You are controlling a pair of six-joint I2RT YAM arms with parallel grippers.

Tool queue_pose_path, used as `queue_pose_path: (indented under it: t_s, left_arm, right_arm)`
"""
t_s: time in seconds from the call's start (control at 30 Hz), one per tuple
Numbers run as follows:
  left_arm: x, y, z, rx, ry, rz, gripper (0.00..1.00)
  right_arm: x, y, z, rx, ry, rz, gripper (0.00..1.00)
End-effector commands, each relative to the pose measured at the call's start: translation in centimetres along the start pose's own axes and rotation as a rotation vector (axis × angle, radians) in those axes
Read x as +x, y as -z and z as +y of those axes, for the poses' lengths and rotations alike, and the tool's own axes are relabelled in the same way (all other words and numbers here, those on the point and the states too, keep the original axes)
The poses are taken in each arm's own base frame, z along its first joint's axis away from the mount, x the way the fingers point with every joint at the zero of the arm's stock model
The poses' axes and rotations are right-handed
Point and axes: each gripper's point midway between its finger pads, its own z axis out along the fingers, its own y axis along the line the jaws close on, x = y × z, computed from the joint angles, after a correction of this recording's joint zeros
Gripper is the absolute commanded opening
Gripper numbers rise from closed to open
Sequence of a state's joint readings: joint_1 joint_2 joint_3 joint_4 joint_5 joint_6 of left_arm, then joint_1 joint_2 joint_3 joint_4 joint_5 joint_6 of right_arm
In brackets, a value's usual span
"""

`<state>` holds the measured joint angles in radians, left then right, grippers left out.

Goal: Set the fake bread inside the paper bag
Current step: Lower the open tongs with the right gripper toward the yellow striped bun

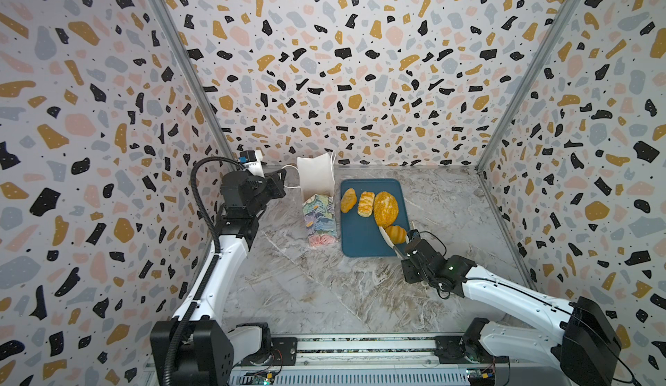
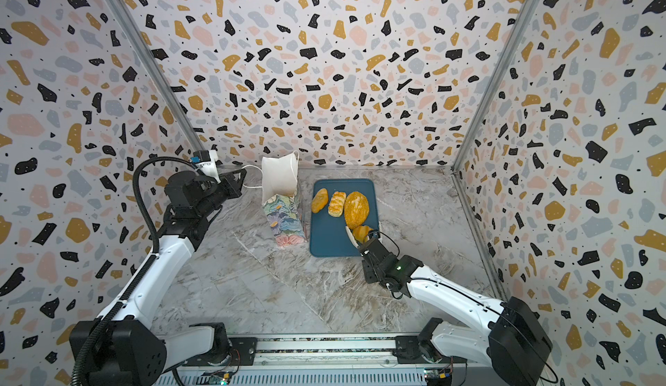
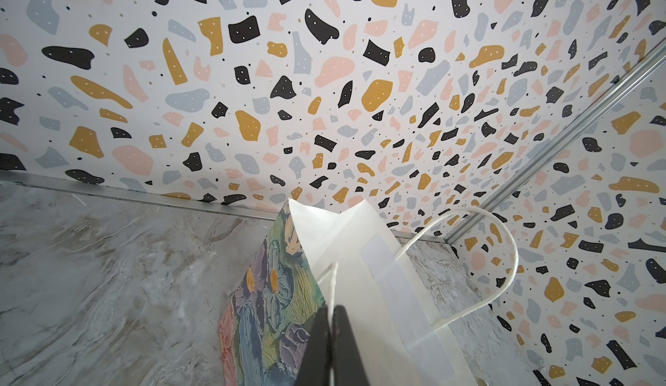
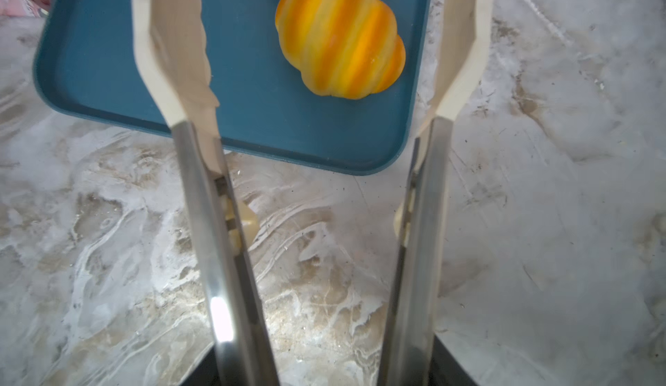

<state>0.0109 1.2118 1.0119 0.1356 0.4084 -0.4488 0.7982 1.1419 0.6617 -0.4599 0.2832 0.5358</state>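
Your left gripper (image 3: 331, 310) is pinched tight on a cord handle (image 3: 332, 279) of the paper bag (image 1: 319, 215). The bag stands around the middle of the table (image 1: 324, 287), just left of the blue tray (image 1: 360, 243). Your right gripper (image 1: 407, 250) clamps the tongs (image 4: 173, 60). Their arms are spread either side of the ridged roll (image 4: 338, 38), touching neither side. Also on the tray: seeded loaf (image 1: 385, 209), plaited pastry (image 1: 366, 204), small roll (image 1: 348, 200).

Four golden fake breads (image 1: 385, 209) on tray (image 1: 360, 240); floral paper bag (image 1: 319, 218) open beside.
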Motion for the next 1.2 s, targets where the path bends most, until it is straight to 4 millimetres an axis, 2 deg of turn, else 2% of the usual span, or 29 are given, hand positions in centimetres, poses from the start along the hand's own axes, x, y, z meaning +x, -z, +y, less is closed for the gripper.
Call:
queue_pose_path:
  t_s: [0.0, 0.43, 0.97, 1.17]
  left_arm:
    - [-0.8, 0.4, -0.6, 0.022, -0.022, -0.037, 0.00]
    - [-0.8, 0.3, -0.5, 0.018, -0.023, -0.037, 0.00]
    - [-0.7, 0.2, -0.4, 0.019, -0.019, -0.034, 0.00]
    - [-0.5, 0.1, -0.4, 0.021, -0.016, -0.029, 0.00]
  right_arm:
    - [-0.5, -0.3, 0.1, -0.008, -0.025, -0.022, 0.58]
    - [0.9, -2.4, -0.7, 0.027, -0.006, 0.063, 0.58]
    - [-0.2, -4.0, -0.9, 0.047, 0.022, 0.103, 0.56]
    - [-0.3, -4.3, -0.7, 0.042, 0.031, 0.116, 0.42]
